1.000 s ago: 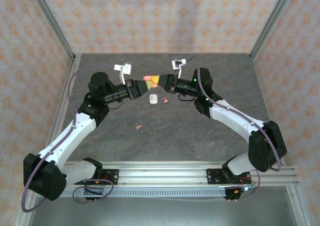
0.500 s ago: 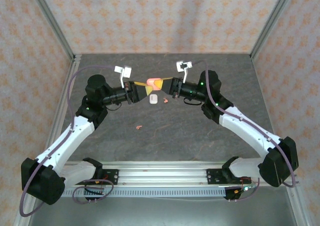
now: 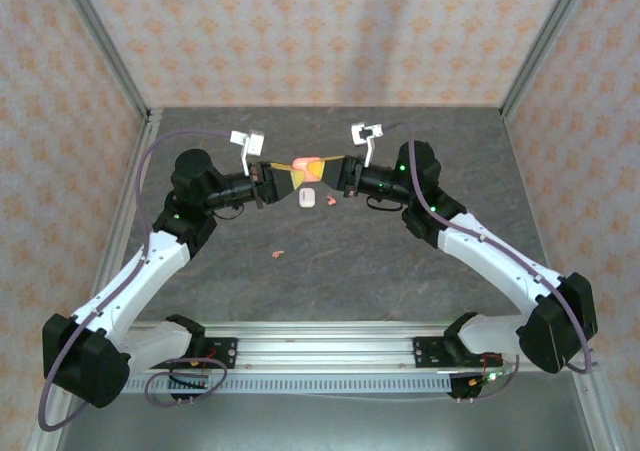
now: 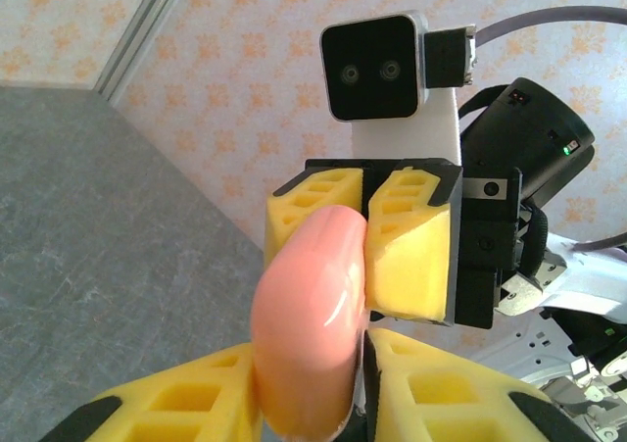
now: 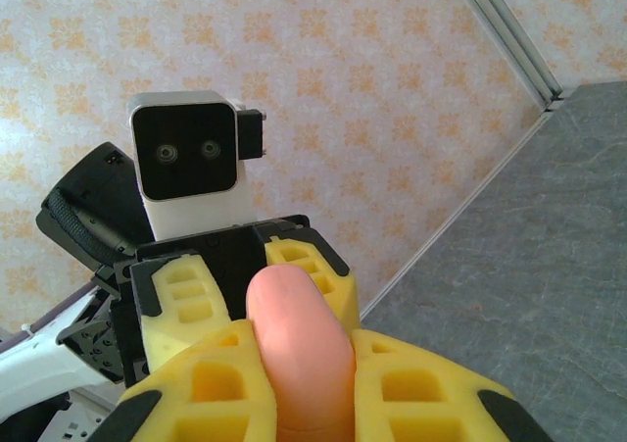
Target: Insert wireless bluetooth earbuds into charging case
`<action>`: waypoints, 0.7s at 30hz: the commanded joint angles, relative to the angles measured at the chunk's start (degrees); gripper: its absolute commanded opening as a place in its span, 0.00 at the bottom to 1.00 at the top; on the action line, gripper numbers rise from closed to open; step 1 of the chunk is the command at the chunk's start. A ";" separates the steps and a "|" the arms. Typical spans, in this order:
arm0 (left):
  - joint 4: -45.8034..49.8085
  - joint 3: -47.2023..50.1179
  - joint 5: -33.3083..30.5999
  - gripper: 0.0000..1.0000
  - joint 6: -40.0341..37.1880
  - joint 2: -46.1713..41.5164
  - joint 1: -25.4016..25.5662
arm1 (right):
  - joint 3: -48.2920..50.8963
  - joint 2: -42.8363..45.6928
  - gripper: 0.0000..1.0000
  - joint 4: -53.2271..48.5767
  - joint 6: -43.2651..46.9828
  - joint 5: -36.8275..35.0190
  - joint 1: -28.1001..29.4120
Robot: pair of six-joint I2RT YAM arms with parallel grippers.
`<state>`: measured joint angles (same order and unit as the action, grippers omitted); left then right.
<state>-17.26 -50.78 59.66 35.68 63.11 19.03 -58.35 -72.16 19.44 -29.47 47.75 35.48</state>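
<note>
2 coral earbuds (image 3: 277, 255) lay on the grey table (image 3: 420, 271), well apart from the pink case (image 3: 307, 162) held in the air. The right gripper (image 3: 322, 168) was clamped on 1 end. The left gripper (image 3: 290, 174) closely flanked the other end, but I couldn't tell if it gripped. A white case (image 3: 307, 198) lay beneath.

Bright, even, diffuse light from overhead. Top view: sharp throughout, soft faint shadows under the arms on the grey stone-look table top (image 3: 330, 291), orange-patterned wallpaper walls (image 3: 320, 31) evenly lit, slightly washed. Left wrist view: coral-pink glossy pebble-shaped case (image 4: 309, 315) carries a white glare streak toward its right side, its near end soft; yellow ribbed fingers (image 4: 441, 388) at the bottom edge out of focus, wallpaper behind mildly blurred. Right wrist view: same near-lens blur on the case and fingers, dull sheen on the case, colours saturated.
</note>
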 commanded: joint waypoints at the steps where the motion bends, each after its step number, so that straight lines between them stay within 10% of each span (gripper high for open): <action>1: -0.91 -1.19 1.78 0.27 -1.38 0.12 0.66 | -0.45 0.43 0.00 1.59 1.33 -0.64 0.51; 6: 2.54 -2.20 1.75 0.01 -3.76 0.43 0.84 | -0.93 0.11 0.00 0.41 1.60 -1.16 0.81; 21: 11.97 2.08 -2.53 0.00 -23.60 -6.52 0.92 | -4.27 -0.63 0.37 -13.24 6.97 -3.72 0.85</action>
<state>-6.85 -49.54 56.66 20.05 59.22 19.05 -60.20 -72.18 10.22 -24.40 46.89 36.69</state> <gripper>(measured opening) 0.059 0.346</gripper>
